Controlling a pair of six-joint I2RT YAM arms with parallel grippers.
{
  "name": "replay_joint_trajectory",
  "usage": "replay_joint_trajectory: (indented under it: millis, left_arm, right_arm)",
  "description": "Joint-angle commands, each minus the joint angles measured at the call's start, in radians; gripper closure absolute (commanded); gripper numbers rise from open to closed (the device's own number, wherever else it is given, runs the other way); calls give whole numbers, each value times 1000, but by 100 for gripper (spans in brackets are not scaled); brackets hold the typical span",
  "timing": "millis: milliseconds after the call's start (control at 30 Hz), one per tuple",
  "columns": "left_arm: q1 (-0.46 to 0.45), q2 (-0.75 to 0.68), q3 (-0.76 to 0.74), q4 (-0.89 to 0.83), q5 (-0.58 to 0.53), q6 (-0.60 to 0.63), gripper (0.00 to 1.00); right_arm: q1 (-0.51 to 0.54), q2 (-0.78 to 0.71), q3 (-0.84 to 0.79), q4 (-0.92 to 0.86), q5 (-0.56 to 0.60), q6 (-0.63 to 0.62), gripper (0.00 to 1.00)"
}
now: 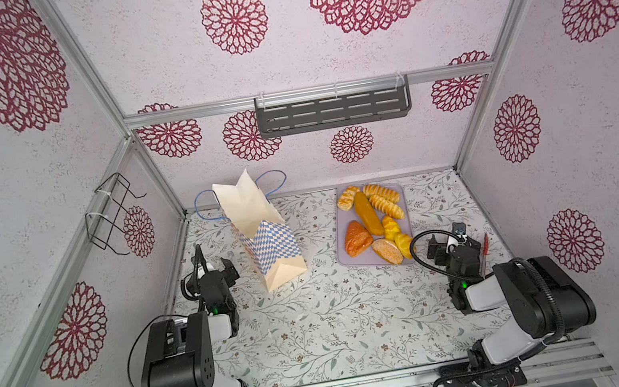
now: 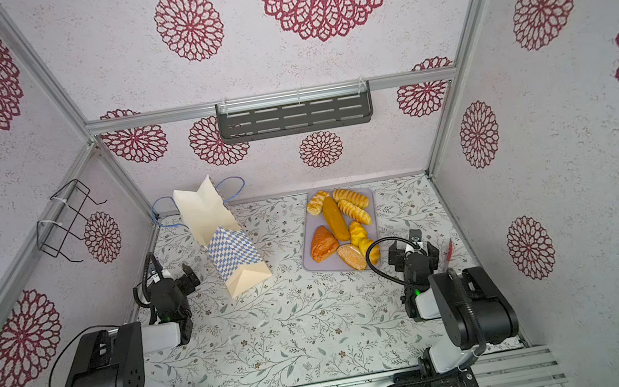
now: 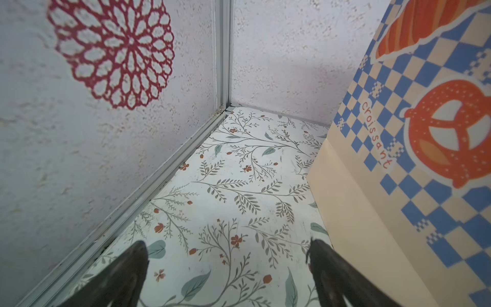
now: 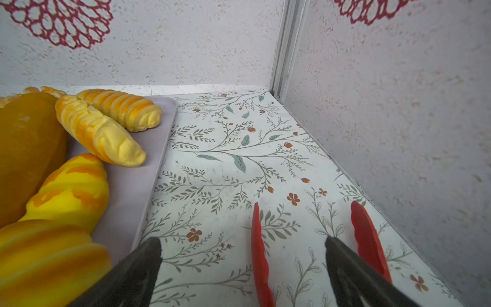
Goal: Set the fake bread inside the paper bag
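Pale walls (image 1: 360,47) with red rosettes (image 1: 234,17) enclose the leaf-printed tabletop (image 1: 320,327). The paper bag (image 1: 265,243) stands left of the tray (image 4: 125,191); both pairs of jaws gape empty.

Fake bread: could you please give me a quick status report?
Left gripper open, empty, beside paper bag. Right gripper open, empty, above red tongs. Fake bread on tray.

Floral-print table (image 1: 320,327), paper bag (image 1: 270,247) standing on it at the back left, lilac tray (image 1: 345,260) at the back right, red tongs (image 4: 259,252) lying by the right wall.
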Motion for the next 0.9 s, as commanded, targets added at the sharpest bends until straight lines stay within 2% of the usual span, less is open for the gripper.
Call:
replay_joint_trajectory:
  millis: [0,867]
  left_arm:
    - [6,-7,11,10,2,12,3]
    - [8,-21,-1,25,0,12,3]
  right_arm:
    - [-3,-16,-1,48,4,14,1]
    - [-3,-20,-5,54,11,14,1]
